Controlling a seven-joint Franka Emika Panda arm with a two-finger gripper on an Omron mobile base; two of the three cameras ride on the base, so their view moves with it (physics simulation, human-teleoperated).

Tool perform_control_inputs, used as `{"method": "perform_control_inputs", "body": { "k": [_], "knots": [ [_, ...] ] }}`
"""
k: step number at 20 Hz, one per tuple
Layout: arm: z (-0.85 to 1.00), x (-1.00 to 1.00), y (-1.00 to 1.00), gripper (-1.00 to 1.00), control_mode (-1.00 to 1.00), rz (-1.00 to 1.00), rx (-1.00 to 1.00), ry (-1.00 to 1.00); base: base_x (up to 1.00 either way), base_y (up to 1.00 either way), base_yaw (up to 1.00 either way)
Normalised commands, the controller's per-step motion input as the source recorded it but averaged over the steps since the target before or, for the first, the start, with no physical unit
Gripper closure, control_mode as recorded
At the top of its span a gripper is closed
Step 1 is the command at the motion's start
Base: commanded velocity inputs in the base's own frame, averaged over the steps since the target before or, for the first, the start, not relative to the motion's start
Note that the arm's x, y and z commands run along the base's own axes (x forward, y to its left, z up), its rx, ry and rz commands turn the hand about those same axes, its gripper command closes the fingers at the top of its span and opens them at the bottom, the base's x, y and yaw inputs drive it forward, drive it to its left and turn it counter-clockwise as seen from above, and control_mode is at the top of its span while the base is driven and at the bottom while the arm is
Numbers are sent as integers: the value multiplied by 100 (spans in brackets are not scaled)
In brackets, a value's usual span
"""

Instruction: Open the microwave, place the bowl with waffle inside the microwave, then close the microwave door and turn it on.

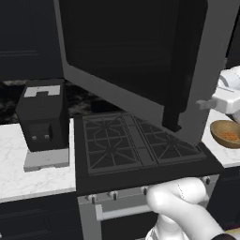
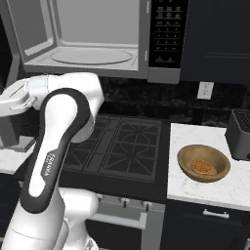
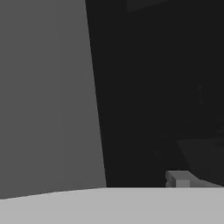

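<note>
One bowl (image 2: 203, 163) sits on the white desk (image 2: 219, 188) right of the stove (image 2: 119, 144), with the waffle (image 2: 200, 166) lying inside it. Above the stove the microwave (image 2: 97, 39) stands open, its light interior showing, and the microwave door (image 1: 136, 56) is swung out wide over the burners. At the door's far edge is the hand (image 1: 206, 104), its jaws spread wide, holding nothing. Left of the stove stands a small black appliance (image 1: 42, 119).
</note>
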Motion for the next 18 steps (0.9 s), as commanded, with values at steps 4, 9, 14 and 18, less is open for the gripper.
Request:
{"method": "perform_control_inputs", "body": {
  "k": [4, 9, 14, 18],
  "knots": [
    [0, -25, 44, -100, -100, 0, 0, -4, 0, 0, 0],
    [0, -20, 63, -100, -100, 0, 0, -4, 0, 0, 0],
    [0, -6, 53, -100, -100, 10, 0, 0, 0, 0, 0],
    [5, -2, 0, -100, -100, 9, 0, -3, 0, 0, 0]
  ]
}}
